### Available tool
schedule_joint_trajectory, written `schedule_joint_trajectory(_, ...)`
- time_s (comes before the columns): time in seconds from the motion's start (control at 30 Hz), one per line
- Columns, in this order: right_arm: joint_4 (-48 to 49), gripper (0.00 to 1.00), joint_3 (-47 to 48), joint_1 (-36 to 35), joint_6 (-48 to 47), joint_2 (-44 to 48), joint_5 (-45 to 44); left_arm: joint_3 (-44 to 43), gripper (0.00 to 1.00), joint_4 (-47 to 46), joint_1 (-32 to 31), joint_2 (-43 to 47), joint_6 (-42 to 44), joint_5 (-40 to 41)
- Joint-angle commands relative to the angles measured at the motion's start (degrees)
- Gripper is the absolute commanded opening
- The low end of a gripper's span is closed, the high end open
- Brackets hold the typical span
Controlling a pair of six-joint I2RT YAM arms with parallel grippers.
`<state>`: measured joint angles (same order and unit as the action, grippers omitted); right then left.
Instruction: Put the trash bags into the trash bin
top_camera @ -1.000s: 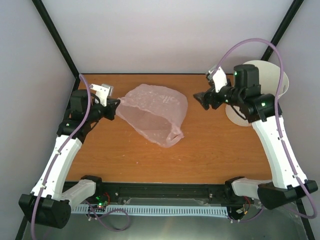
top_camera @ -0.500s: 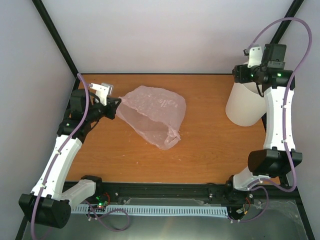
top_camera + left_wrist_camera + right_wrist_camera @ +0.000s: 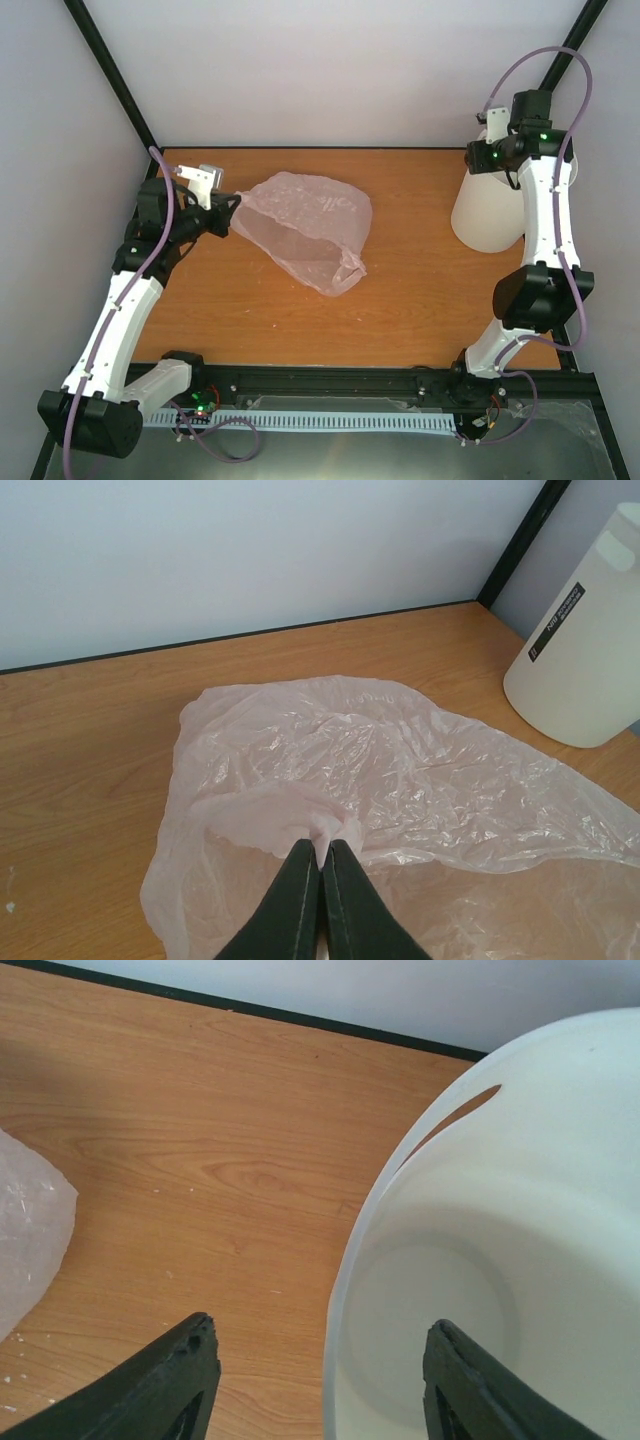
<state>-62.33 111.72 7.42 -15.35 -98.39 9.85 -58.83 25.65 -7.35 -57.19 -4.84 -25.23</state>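
At about ten o'clock on the wooden table [image 3: 420, 300], seen from above: left gripper [image 3: 231, 207], pointed toward three o'clock, tips pressed together with only a pinched tuft of the trash bag [image 3: 305, 228] between them. From the left wrist camera, the same grip close up: dark fingers [image 3: 295, 900] side by side, a small puckered fold of pink film nipped at their ends. Just past the tips toward three o'clock, spread across the board, the rest of the bag: pale pink, translucent, crinkled, lying loose and fairly flat, one lobe trailing toward five o'clock. Then bare wood, with bag and trash bin [image 3: 485, 215] well apart. At two o'clock, in the far right corner, the bin itself: upright, white, smooth-walled, narrower at the floor than at the rim, with a dark slanted label [image 3: 557, 620] on its wall in the left wrist view. Over its rim, right gripper [image 3: 318, 1325], spread wide and holding nothing, straddling the wall on the side facing the bag: one finger [image 3: 175, 1380] outside above the table, the other inside above the bin's hollow. Just under the rim, toward twelve o'clock in the right wrist view, a slot-shaped cutout [image 3: 450, 1120].
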Motion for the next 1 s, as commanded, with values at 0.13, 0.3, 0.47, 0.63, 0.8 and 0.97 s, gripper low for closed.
schedule_joint_trajectory(0.13, -2.1, 0.45, 1.9, 0.4, -1.2, -0.7, 1.1, -0.6, 0.01, -1.7, 1.2, 1.3, -1.6, -1.2)
schedule_joint_trajectory(0.3, -2.4, 0.32, 1.6, 0.5, -1.6, -0.5, 2.4, -0.6, 0.01, -1.9, 1.4, 1.3, -1.9, -1.2)
schedule_joint_trajectory(0.47, -2.9, 0.19, 1.5, 0.5, -2.0, 0.1, 5.4, -0.5, 0.01, -2.0, 1.6, 1.4, -2.3, -1.2)
schedule_joint_trajectory(0.63, -3.4, 0.09, 1.5, 0.5, -2.0, 0.4, 8.4, -0.7, 0.01, -2.2, 2.4, 0.7, -3.4, -0.9)
schedule_joint_trajectory(0.8, -3.6, 0.03, 1.8, -0.1, -2.5, 1.1, 12.1, -1.3, 0.01, -2.3, 3.7, -0.1, -4.7, -0.7)
schedule_joint_trajectory(0.97, -3.9, 0.03, 1.9, -5.2, -4.8, 2.4, 13.3, -2.3, 0.01, -2.4, 6.9, -1.2, -7.2, -0.9)
